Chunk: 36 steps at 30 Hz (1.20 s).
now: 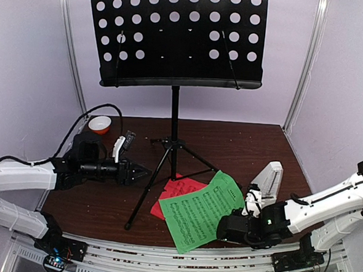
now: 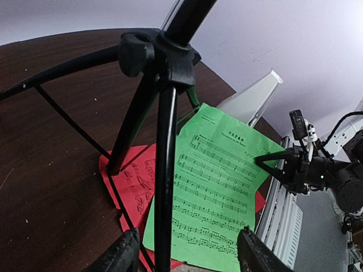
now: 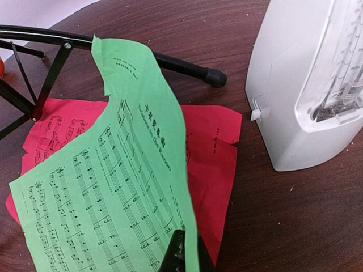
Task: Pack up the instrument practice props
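The black music stand [image 1: 175, 34] stands at the table's middle on its tripod [image 1: 173, 145]. A green sheet-music page [image 1: 198, 211] lies partly over a red page [image 1: 178, 188] by the tripod's front legs. The white metronome [image 1: 269, 178] stands to their right. My right gripper [image 3: 184, 252] is shut on the green page's [image 3: 113, 187] right edge and lifts it off the red page [image 3: 212, 153]. My left gripper [image 2: 187, 249] is open, and one tripod leg [image 2: 164, 170] runs between its fingers [image 2: 127, 249] without touching them.
A small orange-and-white bowl [image 1: 99, 125] sits at the back left behind my left arm. White walls close in the back and sides. A metal rail [image 1: 180, 262] runs along the near edge.
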### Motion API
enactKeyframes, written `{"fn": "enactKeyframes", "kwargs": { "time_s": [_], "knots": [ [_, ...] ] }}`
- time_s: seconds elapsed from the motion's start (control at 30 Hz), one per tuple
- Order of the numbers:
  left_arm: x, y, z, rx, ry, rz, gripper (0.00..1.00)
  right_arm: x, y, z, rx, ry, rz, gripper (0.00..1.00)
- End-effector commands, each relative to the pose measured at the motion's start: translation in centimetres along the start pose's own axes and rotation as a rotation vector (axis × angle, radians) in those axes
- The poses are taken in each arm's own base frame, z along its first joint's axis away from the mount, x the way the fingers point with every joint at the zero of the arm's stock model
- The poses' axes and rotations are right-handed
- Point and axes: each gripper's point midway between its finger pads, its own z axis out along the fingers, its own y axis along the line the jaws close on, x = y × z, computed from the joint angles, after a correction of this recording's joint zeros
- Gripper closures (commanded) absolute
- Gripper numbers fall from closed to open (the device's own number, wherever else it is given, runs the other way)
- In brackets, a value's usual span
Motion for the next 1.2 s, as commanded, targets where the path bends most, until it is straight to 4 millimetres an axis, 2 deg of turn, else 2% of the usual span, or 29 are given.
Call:
{"fn": "enactKeyframes", "kwargs": {
  "time_s": [0.0,0.1,0.27,0.33,0.43,0.57,0.63,0.73,1.0,1.17],
  "knots": [
    [-3.3,-1.9,1.1,0.095,-0.083,0.106,0.39,-0.6,0.0,0.0,-0.026,-0.021,0.089,1.0],
    [-3.3,-2.4,2.0,0.146,-0.08,0.11,0.39,-0.7,-0.1,-0.2,-0.031,-0.023,0.094,0.91],
    [-3.0,-0.8,4.5,0.12,-0.04,0.096,0.35,-1.5,-0.1,-0.7,-0.066,-0.033,0.123,0.66],
    [-3.0,-0.7,5.3,0.134,-0.032,0.088,0.36,-1.9,0.1,-0.9,-0.087,-0.038,0.136,0.57],
    [-3.1,-0.3,6.2,0.133,-0.029,0.078,0.49,-2.7,0.7,-1.5,-0.125,-0.051,0.154,0.47],
    [-3.1,0.8,6.5,0.08,-0.027,0.084,0.79,-3.6,1.2,-2.1,-0.149,-0.067,0.155,0.41],
    [-3.0,1.4,6.0,0.036,-0.044,0.088,0.9,-3.8,1.4,-2.2,-0.156,-0.07,0.152,0.41],
    [-3.3,1.8,4.8,-0.018,-0.081,0.097,1.0,-4.0,1.6,-2.3,-0.161,-0.076,0.144,0.4],
    [-3.8,3.6,-0.9,-0.236,-0.217,0.062,1.0,-4.3,2.6,-2.5,-0.175,-0.081,0.126,0.31],
    [-3.7,3.7,-2.0,-0.261,-0.26,-0.02,1.0,-4.4,3.1,-2.6,-0.194,-0.086,0.125,0.29]
  ]
}}
